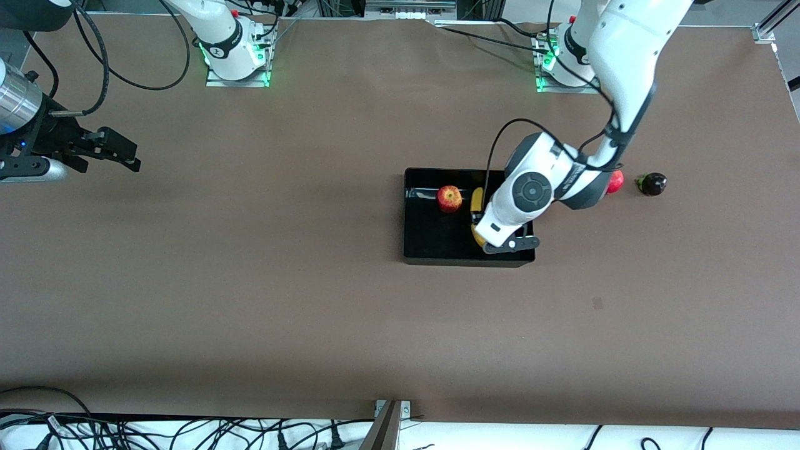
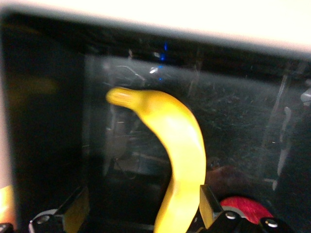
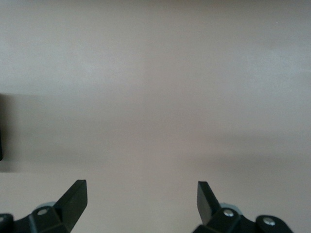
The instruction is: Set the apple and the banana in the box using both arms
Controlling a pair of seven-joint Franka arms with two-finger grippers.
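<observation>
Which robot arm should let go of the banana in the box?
Left: its gripper is over the glossy black plastic box, beside the long yellow banana. The right gripper waits over bare table.

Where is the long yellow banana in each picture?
Front view: the long curved yellow banana lies in the shallow glossy black plastic box, beside the small red apple, partly under the left arm.
Left wrist view: banana mid-picture, between the open left tool fingers.
Right wrist view: not in it.
Shared landmark: the black box.

high front view — close wrist views
</observation>
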